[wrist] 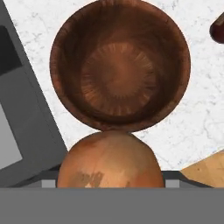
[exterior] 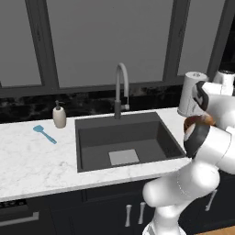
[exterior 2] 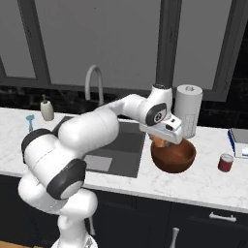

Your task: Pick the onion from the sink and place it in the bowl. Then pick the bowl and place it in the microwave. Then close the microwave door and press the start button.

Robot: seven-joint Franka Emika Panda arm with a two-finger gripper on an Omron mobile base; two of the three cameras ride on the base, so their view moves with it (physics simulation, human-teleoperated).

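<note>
The reddish-brown bowl (exterior 2: 173, 156) stands on the marble counter just right of the sink (exterior 2: 127, 145). In the hand view the bowl (wrist: 120, 70) lies straight ahead with nothing in it. My gripper (exterior 2: 162, 140) hangs over the bowl's left rim, shut on the orange-tan onion (exterior 2: 159, 142). That onion (wrist: 109, 159) looms large at the bottom of the hand view and sits between the fingertips. From the left base view, the arm covers most of the bowl (exterior: 199, 121), and the dark sink basin (exterior: 92, 137) holds only its drain plate. The microwave is out of view.
A paper towel roll (exterior 2: 188, 116) stands right behind the bowl. A small red can (exterior 2: 225, 162) and a book (exterior 2: 238, 140) lie to the right. The faucet (exterior: 120, 87), a soap dispenser (exterior: 59, 115) and a blue spatula (exterior: 44, 134) are at the sink's back and left.
</note>
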